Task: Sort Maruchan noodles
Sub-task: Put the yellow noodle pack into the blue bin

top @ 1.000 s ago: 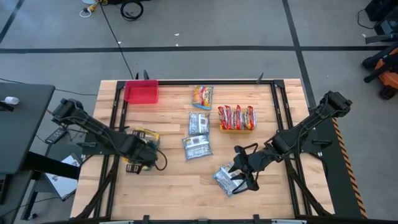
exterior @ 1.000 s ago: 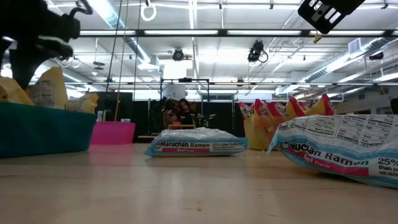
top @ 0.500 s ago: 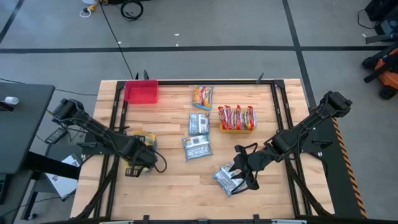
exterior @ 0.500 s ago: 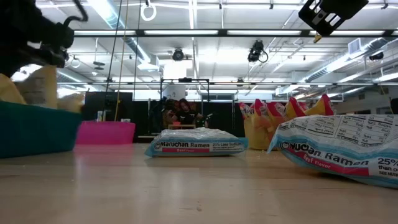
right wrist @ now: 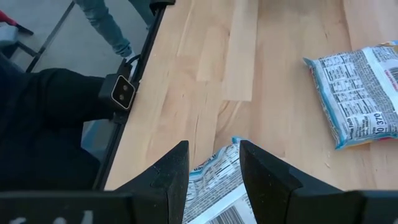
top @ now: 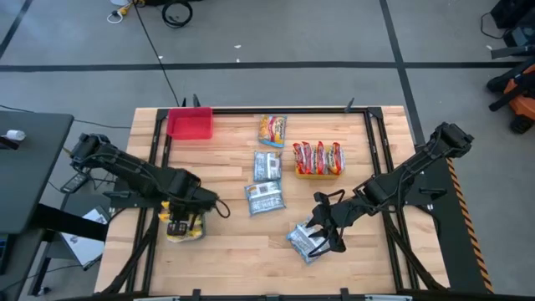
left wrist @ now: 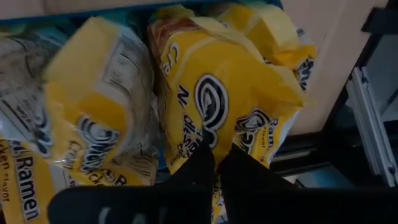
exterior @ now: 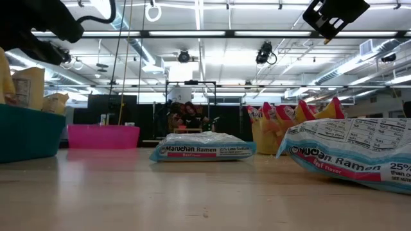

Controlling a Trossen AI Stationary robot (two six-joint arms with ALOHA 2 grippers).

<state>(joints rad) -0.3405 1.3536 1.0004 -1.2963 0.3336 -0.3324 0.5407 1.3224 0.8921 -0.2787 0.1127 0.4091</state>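
Several yellow Maruchan noodle packets [left wrist: 211, 93] stand in a teal bin [exterior: 29, 135] at the table's left. My left gripper [left wrist: 217, 163] is down among them and shut on one. A silver-blue packet [top: 303, 241] lies flat near the front edge. My right gripper [right wrist: 213, 155] hangs open well above it, its fingers clear of the wrapper. Two more silver-blue packets [top: 267, 165] [top: 264, 198] and an orange one [top: 272, 130] lie flat mid-table. Red packets [top: 318, 157] stand on edge in a yellow bin. My left gripper pinches the wrapper of the middle yellow packet [left wrist: 214, 140] between its two fingertips, coming down from above into the bin. The fingers hide how much wrapper lies between them. The packet stays in the bin among the others.
A red bin [top: 190, 123] stands at the far left corner. A black frame rail [top: 156, 159] runs along the left side beside the teal bin, and another [top: 378, 159] along the right. Bare wood lies between the packets and the front edge.
My left gripper has shut among the yellow packets and has gone a little toward the near edge. The teal bin with its packets has slid that way too. My right gripper has kept still over the silver-blue packet.
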